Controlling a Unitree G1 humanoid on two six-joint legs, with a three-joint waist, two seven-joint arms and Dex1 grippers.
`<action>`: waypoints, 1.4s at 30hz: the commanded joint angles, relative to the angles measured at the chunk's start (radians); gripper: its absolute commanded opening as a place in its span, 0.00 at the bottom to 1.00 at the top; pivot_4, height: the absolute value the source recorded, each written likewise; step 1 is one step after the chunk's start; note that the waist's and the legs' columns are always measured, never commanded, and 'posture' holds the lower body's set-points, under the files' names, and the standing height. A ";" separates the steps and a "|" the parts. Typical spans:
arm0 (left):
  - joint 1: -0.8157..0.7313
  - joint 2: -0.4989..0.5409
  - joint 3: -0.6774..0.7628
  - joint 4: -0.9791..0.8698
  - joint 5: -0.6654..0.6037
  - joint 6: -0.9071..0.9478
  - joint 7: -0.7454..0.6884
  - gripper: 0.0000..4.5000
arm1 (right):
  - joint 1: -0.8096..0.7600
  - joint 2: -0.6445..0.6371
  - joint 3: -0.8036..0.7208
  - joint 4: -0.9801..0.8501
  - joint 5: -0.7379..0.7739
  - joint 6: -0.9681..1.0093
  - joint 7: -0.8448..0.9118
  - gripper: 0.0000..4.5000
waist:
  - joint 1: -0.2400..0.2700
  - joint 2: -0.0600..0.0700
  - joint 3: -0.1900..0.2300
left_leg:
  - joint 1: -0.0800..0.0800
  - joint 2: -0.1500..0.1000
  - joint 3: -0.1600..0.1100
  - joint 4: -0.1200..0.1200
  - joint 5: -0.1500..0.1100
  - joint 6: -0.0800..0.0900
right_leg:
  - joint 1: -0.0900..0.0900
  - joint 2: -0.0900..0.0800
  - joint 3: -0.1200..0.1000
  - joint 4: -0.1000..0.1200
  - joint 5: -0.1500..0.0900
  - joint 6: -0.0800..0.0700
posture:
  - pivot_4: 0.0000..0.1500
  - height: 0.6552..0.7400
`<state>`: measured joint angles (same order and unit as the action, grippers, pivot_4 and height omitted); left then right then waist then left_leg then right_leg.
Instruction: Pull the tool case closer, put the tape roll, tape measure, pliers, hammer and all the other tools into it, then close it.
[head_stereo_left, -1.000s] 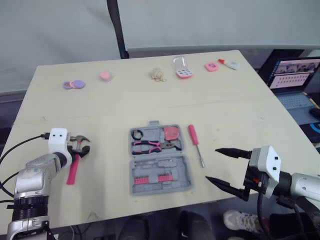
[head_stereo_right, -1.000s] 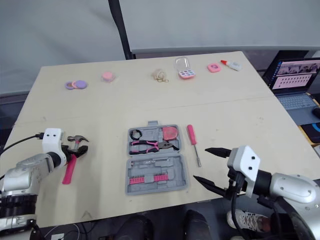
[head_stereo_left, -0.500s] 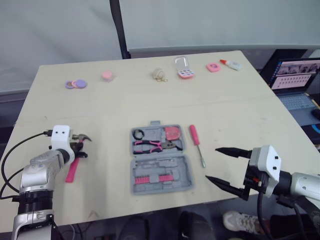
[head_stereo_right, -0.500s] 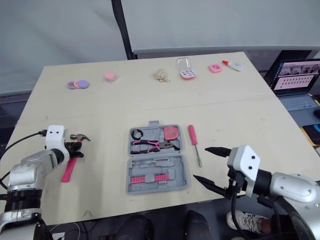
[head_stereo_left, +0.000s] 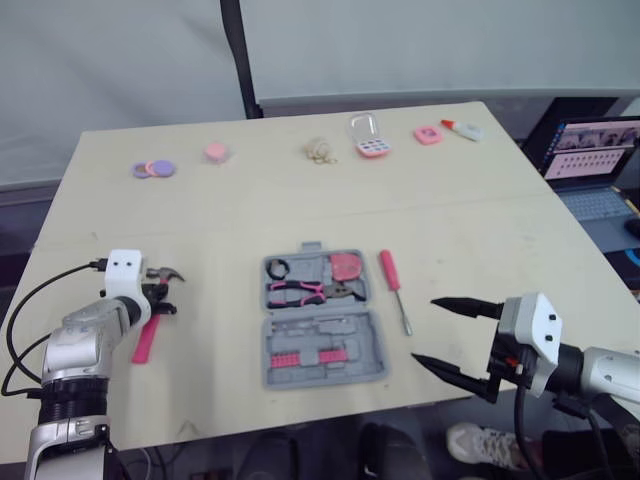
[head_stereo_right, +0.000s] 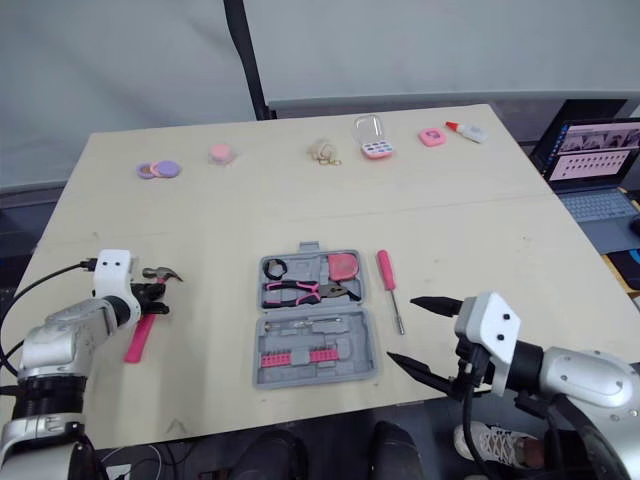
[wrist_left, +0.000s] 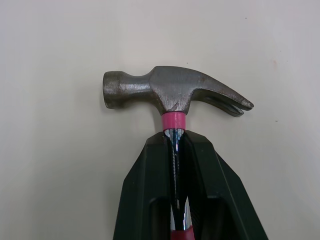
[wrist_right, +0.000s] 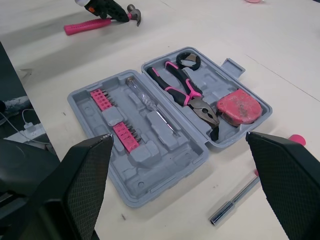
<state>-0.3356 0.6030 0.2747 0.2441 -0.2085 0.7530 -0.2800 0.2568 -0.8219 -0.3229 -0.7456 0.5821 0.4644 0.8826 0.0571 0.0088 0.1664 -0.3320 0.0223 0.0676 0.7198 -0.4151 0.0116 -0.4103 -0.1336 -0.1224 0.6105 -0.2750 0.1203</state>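
Now one hammer (wrist_left: 170, 92) in left pincer (wrist_left: 175, 142); one screwdriver (head_stereo_left: 387, 270) beside case (head_stereo_left: 322, 345).

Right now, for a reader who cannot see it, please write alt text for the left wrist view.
The left gripper is shut on the hammer, its two black fingers clamping the metal shank just below the steel head. The beige table lies behind.

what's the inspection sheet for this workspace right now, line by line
surface: beige table, no spills seen
job's things: tool case open, holding tape roll, pliers, tape measure; screwdriver on the table beside it
clutter: purple discs, pink gadget, glue bottle along the far edge
grippers: left gripper shut on hammer just below its head; right gripper open, near the case
cables: black cable at left arm
surroundings: open laptop right of table; black pole behind
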 joint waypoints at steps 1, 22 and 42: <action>-0.001 -0.002 -0.026 0.021 0.016 0.001 -0.014 0.01 | -0.013 -0.002 -0.016 -0.033 0.012 -0.006 -0.014 1.00 | 0.000 0.000 0.000 | 0.000 0.000 0.000 0.000 0.000 0.000 | 0.000 0.000 0.000 0.000 0.000 0.000 | 1.00 0.87; 0.034 0.330 -0.126 -0.497 -0.176 0.251 -0.450 0.01 | -0.075 -0.039 0.029 0.030 0.006 -0.023 0.051 1.00 | -0.033 -0.012 0.010 | -0.003 0.001 0.000 -0.002 0.000 0.000 | -0.002 0.001 -0.001 -0.005 0.000 0.000 | 1.00 0.87; -0.107 0.422 -0.470 -0.666 -0.148 0.124 -0.669 0.01 | -0.081 -0.081 0.033 0.063 -0.011 -0.037 0.110 1.00 | -0.030 -0.010 0.012 | -0.004 0.002 0.000 -0.002 0.000 0.000 | -0.002 0.003 -0.001 -0.005 0.000 0.000 | 1.00 0.87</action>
<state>-0.4139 1.0246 -0.1957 -0.4131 -0.3759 0.9059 -0.9343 0.1744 -0.8947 -0.2814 -0.6641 0.5701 0.4425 0.9798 0.0267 -0.0013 0.1786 -0.3356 0.0240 0.0682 0.7175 -0.4155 0.0113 -0.4122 -0.1309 -0.1231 0.6052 -0.2750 0.1203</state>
